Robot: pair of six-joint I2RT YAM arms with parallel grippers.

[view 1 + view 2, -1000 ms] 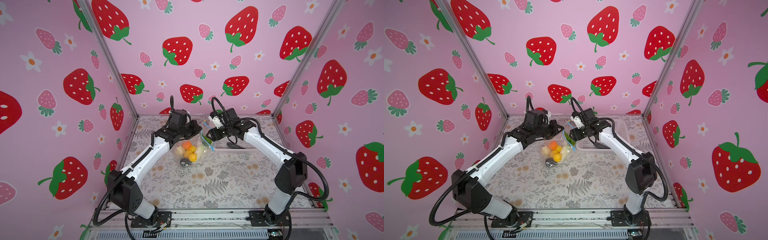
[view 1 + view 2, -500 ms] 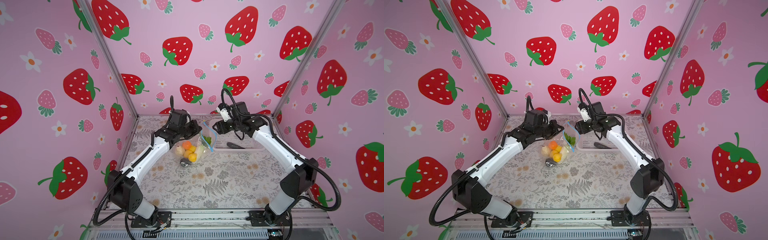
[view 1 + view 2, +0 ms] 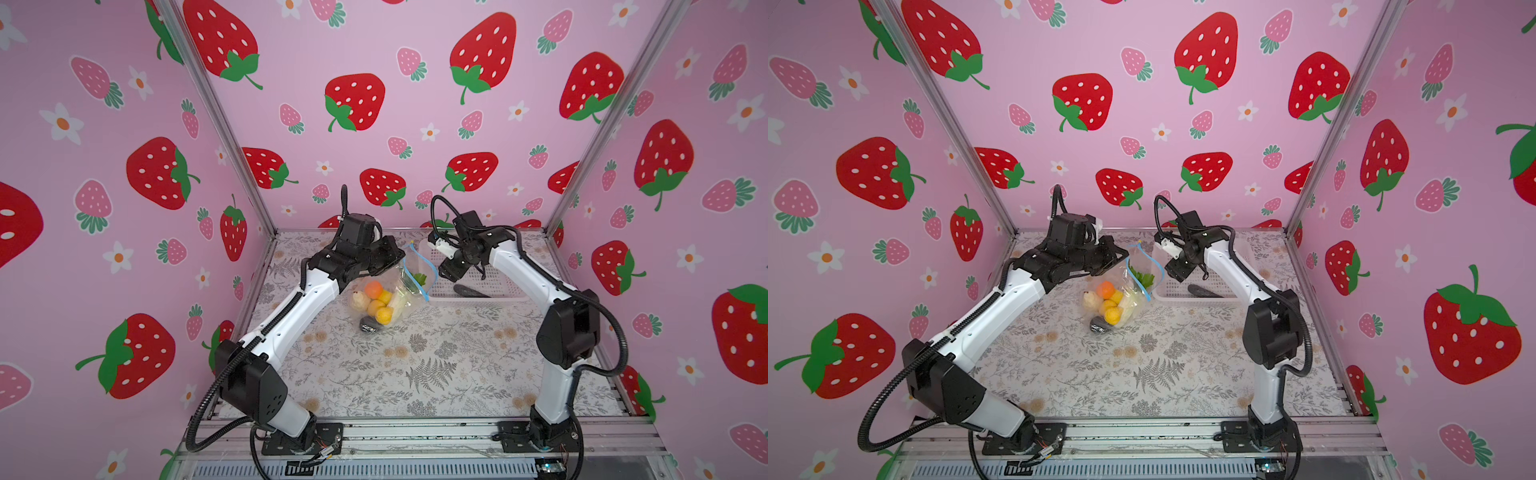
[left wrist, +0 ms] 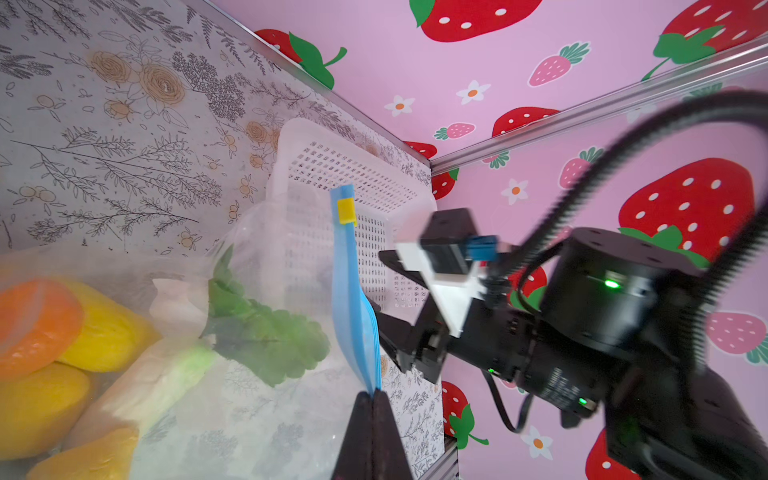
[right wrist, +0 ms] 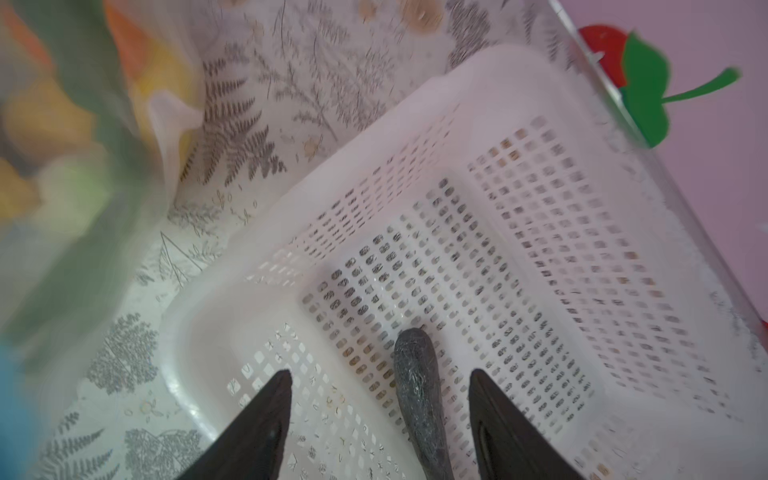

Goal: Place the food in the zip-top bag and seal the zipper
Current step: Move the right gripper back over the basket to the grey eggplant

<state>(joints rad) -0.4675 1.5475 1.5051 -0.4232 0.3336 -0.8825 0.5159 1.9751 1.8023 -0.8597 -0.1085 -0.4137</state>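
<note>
Floral tabletop (image 3: 415, 374), white basket (image 3: 478, 300) beside zip-top bag (image 3: 405, 299), dark food (image 3: 469, 291) inside basket

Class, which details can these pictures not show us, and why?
Dark grey piece in the basket: one end is cut off by the right wrist view's edge.
Food in the zip-top bag: blurred in the right wrist view, overlapping in both top views, so uncountable.
Left pincer, its grip on the zipper: too small to judge in both top views.

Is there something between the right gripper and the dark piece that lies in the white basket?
Nothing visible. The open right gripper hangs over the basket, and the dark piece lies alone on the basket floor, in line with the gap of the jaws.
</note>
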